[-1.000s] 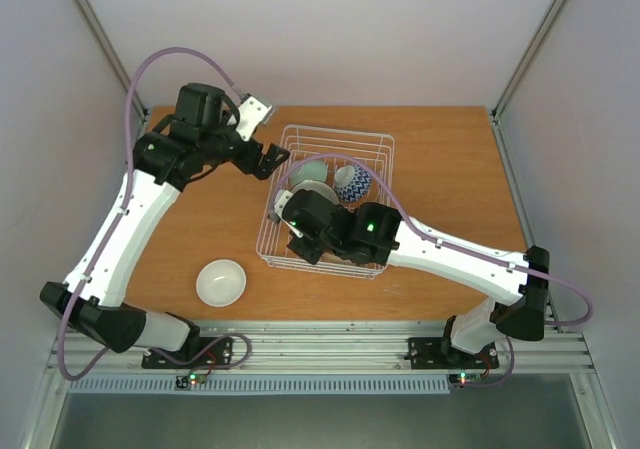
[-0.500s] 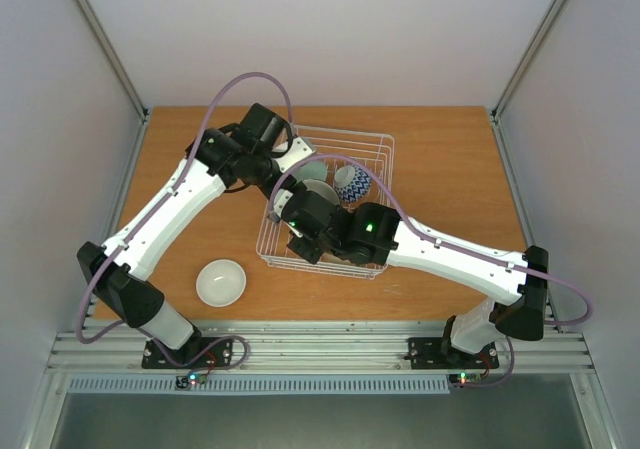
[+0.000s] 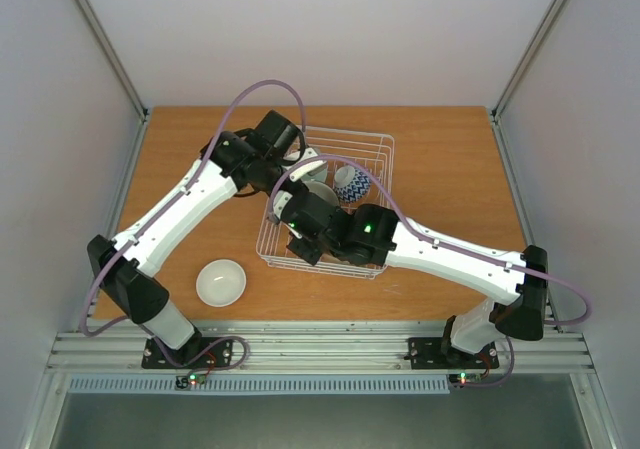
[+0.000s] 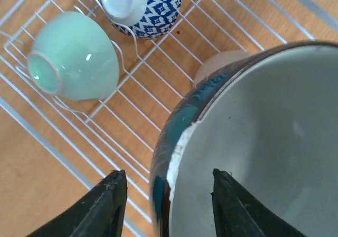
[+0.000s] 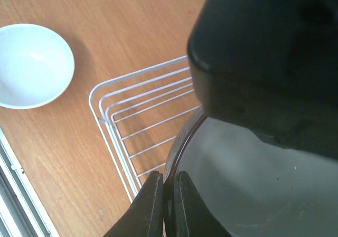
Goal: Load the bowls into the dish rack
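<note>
Right jaws pinch the dark-rimmed bowl (image 5: 237, 179) by its rim, hanging it over the dish rack (image 3: 372, 154) beside the green bowl (image 4: 74, 57). Left jaws are closing astride that rim, probably to steady it.

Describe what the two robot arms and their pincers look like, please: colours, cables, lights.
Both the left arm and the right arm have white link shells, black joints and a loose mauve cable. A green light glows on the right arm's black wrist. The left pincer and right pincer have plain black tapered fingers.
</note>
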You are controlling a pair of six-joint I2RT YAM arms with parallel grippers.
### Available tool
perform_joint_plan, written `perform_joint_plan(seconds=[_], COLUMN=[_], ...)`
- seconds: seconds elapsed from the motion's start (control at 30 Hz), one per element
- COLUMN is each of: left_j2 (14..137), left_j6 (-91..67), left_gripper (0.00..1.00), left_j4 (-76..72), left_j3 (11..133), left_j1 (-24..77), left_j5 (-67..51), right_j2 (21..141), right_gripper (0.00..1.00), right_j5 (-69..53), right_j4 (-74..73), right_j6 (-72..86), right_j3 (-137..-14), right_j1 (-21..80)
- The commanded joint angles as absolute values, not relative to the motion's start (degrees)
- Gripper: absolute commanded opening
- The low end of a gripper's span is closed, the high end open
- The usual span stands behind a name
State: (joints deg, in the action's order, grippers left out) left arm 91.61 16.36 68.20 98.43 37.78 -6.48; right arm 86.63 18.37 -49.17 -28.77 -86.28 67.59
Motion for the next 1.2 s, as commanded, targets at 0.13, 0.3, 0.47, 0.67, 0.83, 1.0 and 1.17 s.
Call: perform_joint_plan(seconds=[0.13, 0.3, 0.47, 0.67, 0.83, 1.0, 1.17], left_j2=[93.18, 93.71, 93.56, 89.36, 84.47, 80.90, 77.60], left_j6=[15.58, 15.70, 15.58, 13.08, 11.29, 7.42, 6.74], left_gripper=[0.19, 0.01, 0.01, 0.00, 0.00, 0.00, 0.01], left_j4=[68.79, 69.17, 68.04, 60.38, 53.97, 49.48, 46.16], left_j3=[97.82, 97.76, 96.55, 92.32, 89.18, 87.28, 84.21], left_j1=[38.39, 38.71, 39.08, 39.06, 37.10, 30.03, 27.71], left_j5=[-9.18, -9.38, -10.32, -10.78, -15.03, -25.80, -30.12], right_j2=[85.10, 85.17, 84.32, 80.33, 79.63, 80.76, 75.77], right_gripper=[0.04, 0.04, 0.25, 0.65, 0.71, 0.71, 0.71], right_j5=[20.18, 20.58, 22.32, 25.39, 24.45, 19.79, 3.85], right_j4=[-45.86, -45.40, -43.99, -40.05, -41.66, -44.80, -40.31], right_j6=[-29.97, -30.06, -29.58, -28.55, -24.96, -19.18, -14.77], right_j3=[-86.07, -85.73, -84.77, -82.29, -83.98, -86.55, -83.53], right_j1=[67.94, 67.94, 67.94, 67.81, 65.00, 58.51, 47.85])
